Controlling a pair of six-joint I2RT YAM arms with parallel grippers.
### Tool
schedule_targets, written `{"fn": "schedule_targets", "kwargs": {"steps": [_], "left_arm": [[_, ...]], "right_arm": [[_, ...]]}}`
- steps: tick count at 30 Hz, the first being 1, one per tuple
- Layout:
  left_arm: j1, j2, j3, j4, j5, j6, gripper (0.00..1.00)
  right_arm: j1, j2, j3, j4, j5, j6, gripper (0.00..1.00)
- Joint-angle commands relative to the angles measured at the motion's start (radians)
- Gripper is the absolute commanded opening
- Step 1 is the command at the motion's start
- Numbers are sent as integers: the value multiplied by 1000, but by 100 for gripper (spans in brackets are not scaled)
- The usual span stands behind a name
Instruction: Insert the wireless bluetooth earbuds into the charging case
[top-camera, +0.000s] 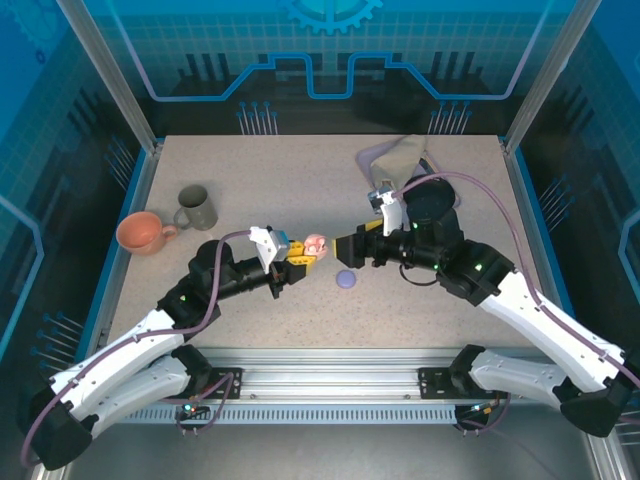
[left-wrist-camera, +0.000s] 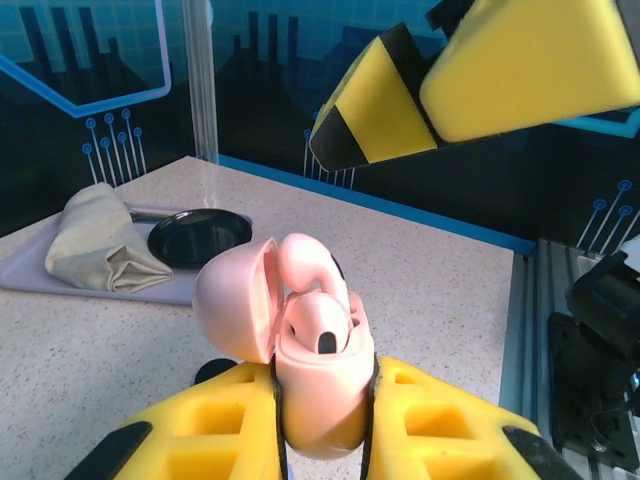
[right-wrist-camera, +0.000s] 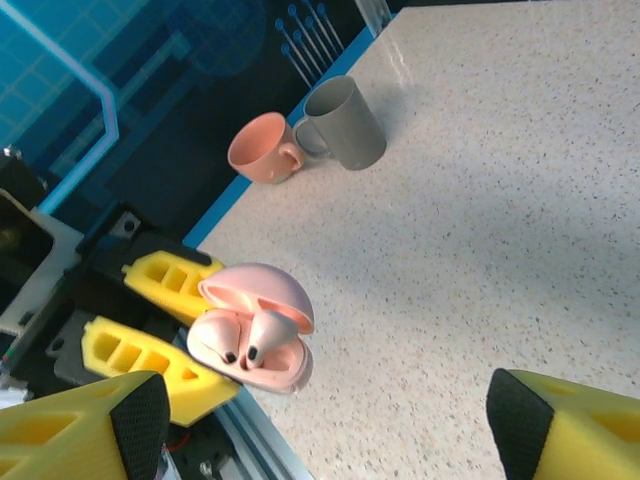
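My left gripper (top-camera: 297, 262) is shut on a pale pink charging case (left-wrist-camera: 320, 385), holding it above the table with its lid (left-wrist-camera: 236, 300) hinged open. Two pale pink earbuds are in the case. One earbud (left-wrist-camera: 320, 325) sits low in its well, and the other earbud (left-wrist-camera: 312, 265) stands higher and leans over it. In the right wrist view the case (right-wrist-camera: 255, 345) shows both earbuds side by side between the left fingers (right-wrist-camera: 160, 275). My right gripper (top-camera: 347, 250) hangs just right of the case, open with nothing between its fingers (right-wrist-camera: 110, 430).
A round lavender case (top-camera: 346, 279) lies on the table below the grippers. An orange cup (top-camera: 143, 232) and a grey mug (top-camera: 197, 207) stand at the left. At the back right a tray (left-wrist-camera: 60, 280) holds a cloth (left-wrist-camera: 100, 245) and a black disc (left-wrist-camera: 198, 236).
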Motion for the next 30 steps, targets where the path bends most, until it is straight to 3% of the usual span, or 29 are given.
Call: {"fn": "schedule_targets", "kwargs": {"steps": [1,6,11,30], "left_arm": [[-4,-10,20,58,53,2,0],[-4,-11,14,89,82,2,0],[-4,-10,14,99,91,5,0],[-5,9,28,96,108,13,0]], "right_arm": [[-35,-19,62,-113,-136,-118,85],[-68,1,95,-128,-299,-142,80],[-68,30,147,-195,-304,-146,78],[-27,144,212,-94,-399,-143,73]]}}
